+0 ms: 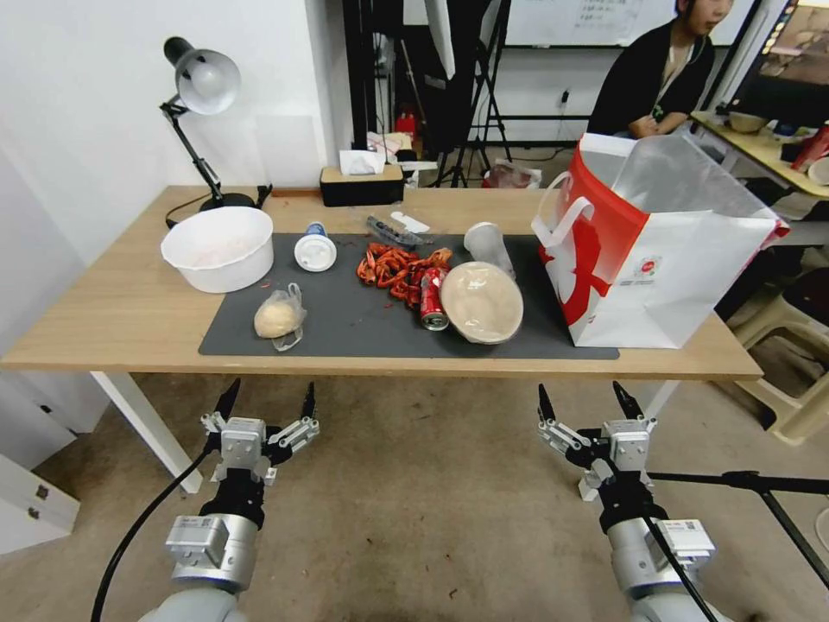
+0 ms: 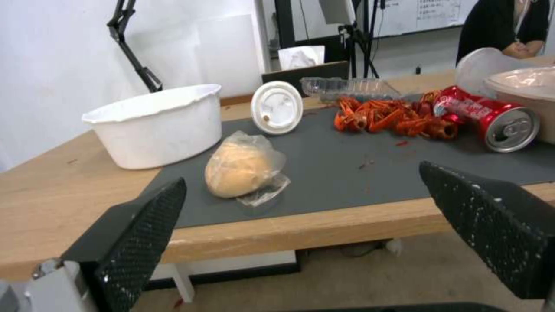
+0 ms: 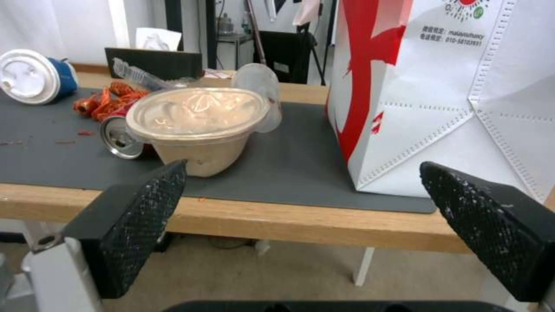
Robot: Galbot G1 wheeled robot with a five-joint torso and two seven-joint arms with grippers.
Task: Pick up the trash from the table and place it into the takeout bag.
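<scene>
Both grippers hang low before the table's near edge in the head view, the left gripper (image 1: 266,403) and the right gripper (image 1: 587,403), each with fingers spread wide and nothing between them. Beyond them the table (image 1: 121,328) carries a grey mat (image 1: 345,320). On the mat, from the robot's left, lie a bun (image 1: 278,317) in a clear bag, a blue cup (image 1: 315,250) on its side, a heap of red shells (image 1: 393,263), a red can (image 1: 433,300) on its side touching a tan bowl (image 1: 481,302), and a clear cup (image 1: 487,244) just behind the bowl. A white tub (image 1: 218,248) sits off the mat's left end near a lamp (image 1: 203,104). At the right end stands the bag (image 1: 665,259), upright and open-topped.

From the left wrist, the open left gripper (image 2: 301,190) faces the table edge, with the bun (image 2: 240,170) nearest, the tub (image 2: 156,125) beside it, and the cup's white lid (image 2: 277,107), shells (image 2: 387,119) and can (image 2: 491,119) farther back.

From the right wrist, the open right gripper (image 3: 301,182) faces the bowl (image 3: 197,125) and the bag (image 3: 451,95), which stand near each other on the mat, apart.
</scene>
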